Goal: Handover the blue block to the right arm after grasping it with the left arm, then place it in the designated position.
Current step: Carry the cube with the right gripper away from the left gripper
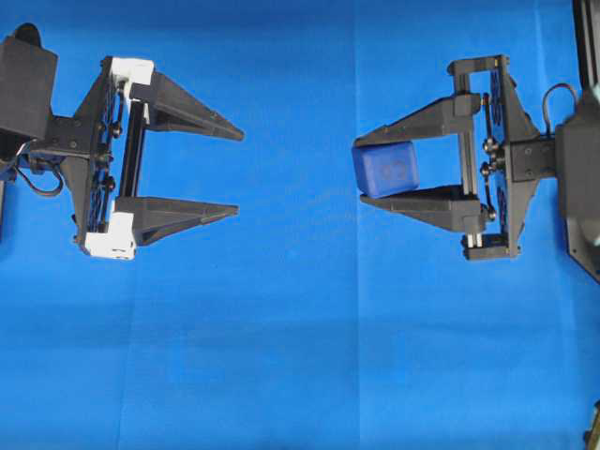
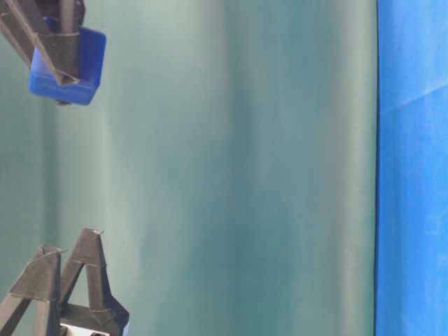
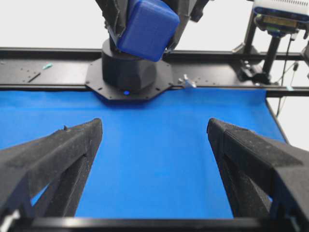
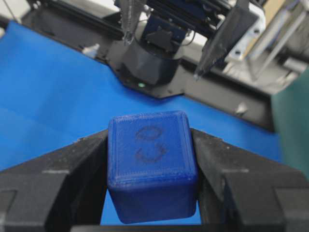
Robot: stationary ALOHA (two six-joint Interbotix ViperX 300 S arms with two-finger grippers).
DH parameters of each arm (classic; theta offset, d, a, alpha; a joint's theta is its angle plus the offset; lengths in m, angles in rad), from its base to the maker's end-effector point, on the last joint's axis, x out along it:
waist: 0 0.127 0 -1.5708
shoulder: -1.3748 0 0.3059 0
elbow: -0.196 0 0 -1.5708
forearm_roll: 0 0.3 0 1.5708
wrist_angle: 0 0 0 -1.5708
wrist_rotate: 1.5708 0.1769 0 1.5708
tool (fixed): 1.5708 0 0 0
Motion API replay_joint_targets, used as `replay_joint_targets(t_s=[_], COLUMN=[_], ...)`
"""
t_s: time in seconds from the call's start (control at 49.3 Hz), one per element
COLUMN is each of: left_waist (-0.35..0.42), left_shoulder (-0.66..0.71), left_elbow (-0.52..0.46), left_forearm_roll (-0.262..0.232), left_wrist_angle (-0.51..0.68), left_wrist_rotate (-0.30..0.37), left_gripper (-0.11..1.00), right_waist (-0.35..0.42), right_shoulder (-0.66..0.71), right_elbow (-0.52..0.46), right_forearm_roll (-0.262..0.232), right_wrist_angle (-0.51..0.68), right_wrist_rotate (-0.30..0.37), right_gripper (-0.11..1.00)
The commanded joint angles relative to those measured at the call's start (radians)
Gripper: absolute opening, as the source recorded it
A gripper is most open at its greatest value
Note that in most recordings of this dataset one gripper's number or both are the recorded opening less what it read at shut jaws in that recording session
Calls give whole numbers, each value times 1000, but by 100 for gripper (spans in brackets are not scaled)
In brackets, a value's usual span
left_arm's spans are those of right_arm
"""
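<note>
The dark blue block [image 1: 386, 169] hangs above the blue cloth, clamped between the two black fingers of my right gripper [image 1: 364, 172], which is shut on it. The right wrist view shows the block [image 4: 152, 164] tilted a little, a faint ringed mark on its upper face, with a finger pressing each side. My left gripper [image 1: 238, 172], the one with white end pieces, stands wide open to the left of the block, a clear gap apart and facing it. In the left wrist view nothing lies between its fingers [image 3: 72, 150], and the block [image 3: 147, 29] hangs high ahead of them.
The bright blue cloth [image 1: 300, 356] covers the table. The right arm's round black base [image 3: 128, 72] sits on a black frame rail [image 3: 48, 72] at the cloth's far edge. A camera on a stand [image 3: 280, 14] rises at the back right. A green backdrop [image 2: 231, 175] fills the table-level view.
</note>
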Motion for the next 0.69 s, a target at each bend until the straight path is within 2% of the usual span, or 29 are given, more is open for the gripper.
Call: replay_joint_targets(t_s=[0.0, 0.122, 0.223, 0.67], left_waist=[2, 2, 2, -2], left_shoulder=[-8, -9, -8, -8], left_elbow=[-17, -17, -17, -17], left_forearm_roll=[2, 2, 2, 2], left_wrist_angle=[-5, -5, -5, -5], left_wrist_rotate=[2, 2, 2, 2], left_gripper=[93, 93, 93, 93], right_waist=[2, 2, 3, 2], right_shoulder=[-18, -25, -28, -28], right_elbow=[-20, -21, -21, -20], right_forearm_roll=[5, 5, 5, 5], right_wrist_angle=[5, 14, 14, 14], right_wrist_rotate=[58, 126, 150, 155], right_gripper=[42, 42, 42, 42])
